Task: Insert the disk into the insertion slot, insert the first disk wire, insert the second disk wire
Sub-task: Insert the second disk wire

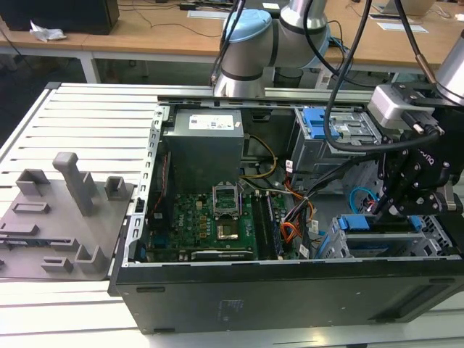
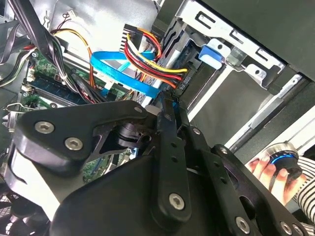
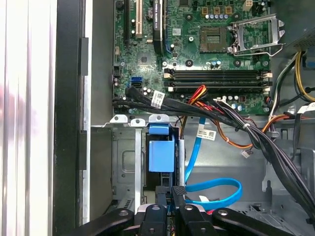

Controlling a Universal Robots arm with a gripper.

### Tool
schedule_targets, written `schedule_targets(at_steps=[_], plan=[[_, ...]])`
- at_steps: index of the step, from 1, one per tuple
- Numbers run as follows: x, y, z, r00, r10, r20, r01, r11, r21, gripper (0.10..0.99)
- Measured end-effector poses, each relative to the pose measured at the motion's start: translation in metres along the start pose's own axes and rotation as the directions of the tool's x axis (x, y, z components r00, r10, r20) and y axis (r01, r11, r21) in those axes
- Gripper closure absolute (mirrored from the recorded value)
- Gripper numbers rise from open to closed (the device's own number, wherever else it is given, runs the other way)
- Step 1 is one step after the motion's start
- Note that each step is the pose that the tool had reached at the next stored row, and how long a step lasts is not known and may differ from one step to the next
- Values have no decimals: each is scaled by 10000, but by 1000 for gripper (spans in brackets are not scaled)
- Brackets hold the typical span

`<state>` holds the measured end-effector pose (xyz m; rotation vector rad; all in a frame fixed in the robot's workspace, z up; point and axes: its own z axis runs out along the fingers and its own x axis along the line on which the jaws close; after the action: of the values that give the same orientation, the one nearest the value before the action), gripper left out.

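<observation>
The disk [image 3: 161,155], framed by its blue carrier, sits inside the insertion slot [image 3: 124,162], the grey cage at the case's front corner on the exterior view's right [image 1: 335,243]. My gripper [image 1: 391,210] hangs just above the disk's [image 1: 373,225] rear end. Its fingers [image 2: 165,113] are closed on the plug end of the second disk wire, beside the first disk wire [image 2: 179,81], a bundle of orange, red, yellow and black strands. The second disk wire [image 3: 216,189], a light-blue flat cable, loops out beside the fingers [image 3: 182,196] and runs into their tips.
A taller grey cage with a blue latch [image 1: 319,123] stands behind the slot. The motherboard [image 1: 210,217], the power supply [image 1: 203,145] and thick black cable bundles [image 3: 236,123] crowd the case. A grey fixture [image 1: 65,217] lies outside on the exterior view's left. A hand [image 2: 263,169] holds a round knob.
</observation>
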<state>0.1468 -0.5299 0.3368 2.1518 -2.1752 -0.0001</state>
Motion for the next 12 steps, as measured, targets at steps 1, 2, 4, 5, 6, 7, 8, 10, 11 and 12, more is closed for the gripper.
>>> schedule_targets(at_steps=[1,2,4,5,6,7,8,10,11,12], plan=[[0,0,1,10000,0,1,0,10000,1,922],[-1,-1,3,10000,-2,5,2,10000,3,910],[0,-1,8,10000,-2,10,2,10000,0,855],[0,-1,8,10000,-1,9,1,10000,0,855],[0,0,-3,10000,-1,3,1,10000,0,784],[2,2,-38,10000,-1,8,1,10000,0,784],[7,7,-118,10000,-1,3,1,10000,0,784],[11,12,-199,10000,0,3,0,10000,0,784],[13,15,-263,10000,0,-2,0,10000,1,800],[14,17,-298,10000,0,-5,0,10000,1,867]])
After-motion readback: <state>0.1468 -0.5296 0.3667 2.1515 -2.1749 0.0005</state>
